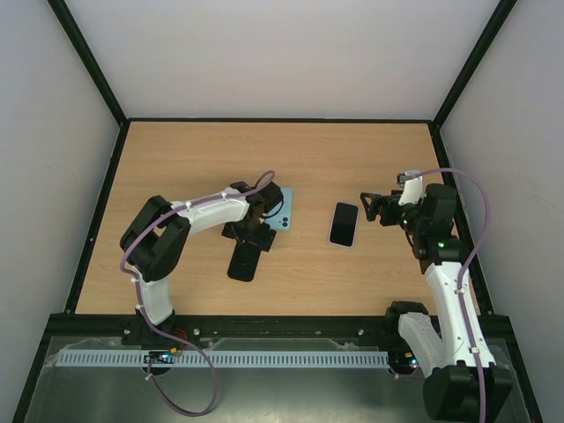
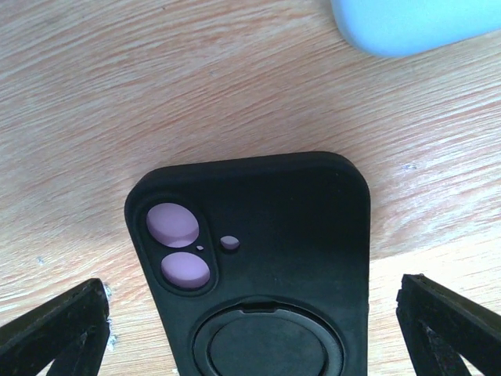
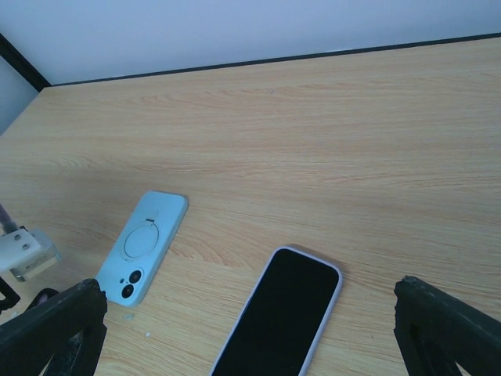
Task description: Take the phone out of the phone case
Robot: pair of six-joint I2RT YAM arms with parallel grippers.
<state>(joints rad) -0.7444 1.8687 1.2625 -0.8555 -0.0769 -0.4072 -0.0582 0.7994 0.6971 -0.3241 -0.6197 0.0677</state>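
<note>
1. While the left jaws hung spread either side of the black case (image 2: 258,266), it lay back-up on the table (image 2: 117,94), with lilac in its lens holes; phone (image 2: 174,223) judged inside.
2. Closing on its sides could skid it into the blue case (image 2: 407,23).
3. The right jaws, open in the air near the loose phone (image 3: 282,313), sat well apart and offered no brace.

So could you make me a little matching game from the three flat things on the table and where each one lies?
Things:
1. black case
2. light blue case
3. phone

Places:
A. screen up, in front of the right tool
B. between the open fingers of the left tool
C. back up, next to the phone on its left

Pairs: 1-B, 2-C, 3-A.
</note>
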